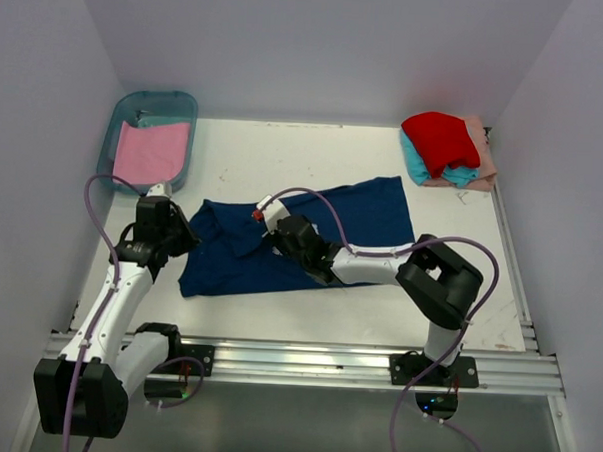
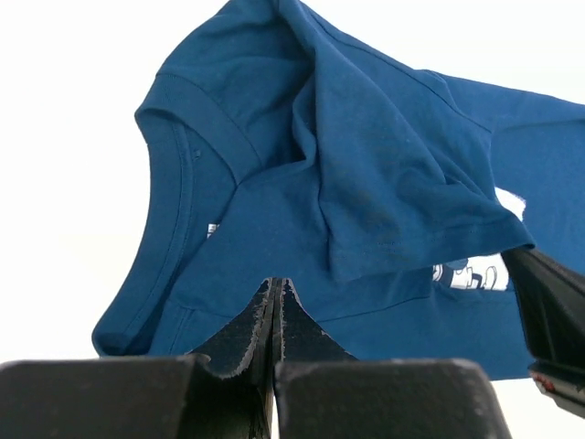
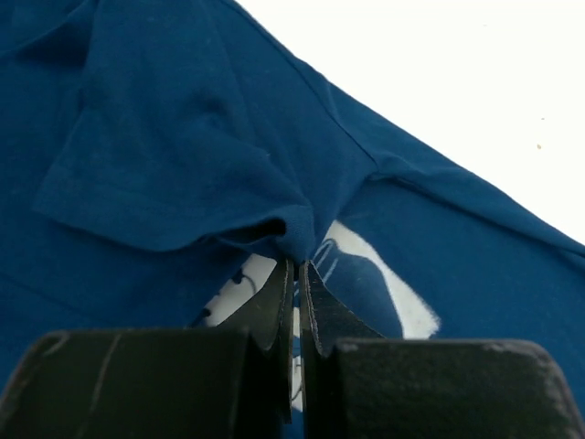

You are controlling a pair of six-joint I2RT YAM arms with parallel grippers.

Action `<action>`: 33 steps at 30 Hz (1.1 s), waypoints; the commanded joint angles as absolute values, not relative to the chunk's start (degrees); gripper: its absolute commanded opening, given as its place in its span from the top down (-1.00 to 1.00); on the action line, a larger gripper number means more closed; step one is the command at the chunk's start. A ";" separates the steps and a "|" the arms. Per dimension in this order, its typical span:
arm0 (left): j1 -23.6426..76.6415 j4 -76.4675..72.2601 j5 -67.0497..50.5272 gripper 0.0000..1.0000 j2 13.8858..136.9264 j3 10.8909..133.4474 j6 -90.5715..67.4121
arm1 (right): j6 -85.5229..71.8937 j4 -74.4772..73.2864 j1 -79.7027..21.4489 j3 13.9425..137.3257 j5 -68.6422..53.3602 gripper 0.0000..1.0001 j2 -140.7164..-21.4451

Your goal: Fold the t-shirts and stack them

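A navy blue t-shirt [image 1: 311, 236] lies spread across the middle of the table, its pale print [image 3: 375, 283] partly showing. My right gripper [image 1: 269, 225] is shut on a bunched fold of its sleeve [image 3: 183, 174], and cloth puckers at the gripper [image 3: 297, 265]. My left gripper [image 1: 189, 233] is at the shirt's left edge, near the collar [image 2: 174, 174]. This gripper [image 2: 277, 283] is shut, its tips above the cloth, and I see no fabric between them. A plain pink t-shirt [image 1: 150, 149] lies in the bin. Red [image 1: 440, 137], teal [image 1: 419, 166] and peach [image 1: 482, 159] shirts are piled at the back right.
The teal translucent bin [image 1: 177, 102] stands in the back left corner. White walls close in the table [image 1: 285, 150] on three sides. A metal rail [image 1: 306, 356] carrying the arm bases runs along the near edge. The right arm's dark body [image 2: 553, 311] shows at the left wrist view's right edge.
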State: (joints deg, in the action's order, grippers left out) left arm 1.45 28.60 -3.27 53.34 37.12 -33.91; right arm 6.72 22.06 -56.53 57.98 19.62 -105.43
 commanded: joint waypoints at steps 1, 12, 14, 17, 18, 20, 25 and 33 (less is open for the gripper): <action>1.05 29.18 -2.63 1.00 52.73 37.18 -32.61 | 4.75 21.45 -57.83 57.74 17.84 1.00 -102.74; 1.05 15.83 -16.51 0.65 52.47 27.60 -34.98 | 4.39 17.85 -58.36 60.91 29.51 -0.42 -103.89; 1.14 13.55 -18.01 0.50 53.34 26.64 -35.33 | 4.48 17.93 -58.27 60.91 35.66 -0.62 -102.84; 1.23 8.81 -20.82 0.31 54.05 23.31 -36.20 | 5.88 20.13 -57.84 60.03 42.86 -0.79 -98.54; 1.23 7.22 -21.70 0.29 54.14 22.68 -36.56 | 5.80 18.73 -57.40 60.20 43.15 -0.81 -97.31; 1.49 2.49 -24.25 0.27 54.58 20.67 -38.39 | 3.52 16.36 -55.56 60.73 43.94 -0.82 -92.92; 3.07 -5.88 -25.05 0.24 56.68 18.20 -41.57 | -2.02 8.18 -51.25 59.86 45.26 -0.82 -83.07; 8.17 -13.79 -20.83 0.26 66.52 18.63 -44.30 | -7.64 0.18 -40.27 57.22 40.45 -0.76 -72.43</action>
